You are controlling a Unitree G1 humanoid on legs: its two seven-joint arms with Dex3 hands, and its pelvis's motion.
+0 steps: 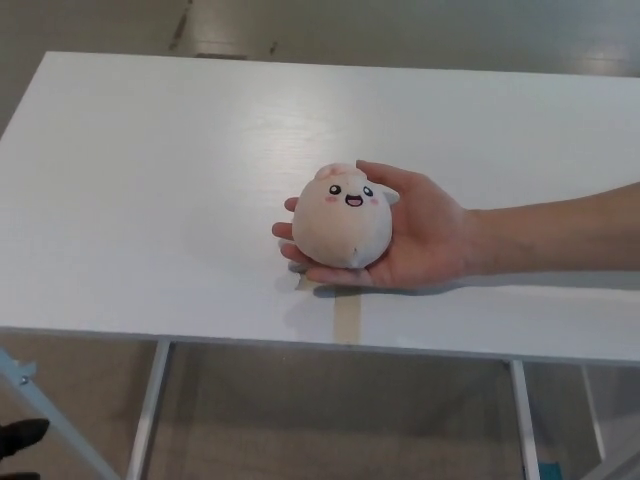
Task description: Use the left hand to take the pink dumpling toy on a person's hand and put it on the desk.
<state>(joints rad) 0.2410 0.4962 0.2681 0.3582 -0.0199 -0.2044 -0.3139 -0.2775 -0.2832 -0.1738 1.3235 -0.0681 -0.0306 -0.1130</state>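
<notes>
Pink dumpling toy (345,218) sits in a person's hand (420,235), palm up over the white worktop (150,180), near its front edge; only the left robot hand's fingertips show, at the lower left edge, grip unknown.

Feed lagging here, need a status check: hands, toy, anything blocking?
Only the left robot hand's fingertips in view. Pink dumpling toy sits in a person's hand over the white desk. Nothing in the way.
</notes>
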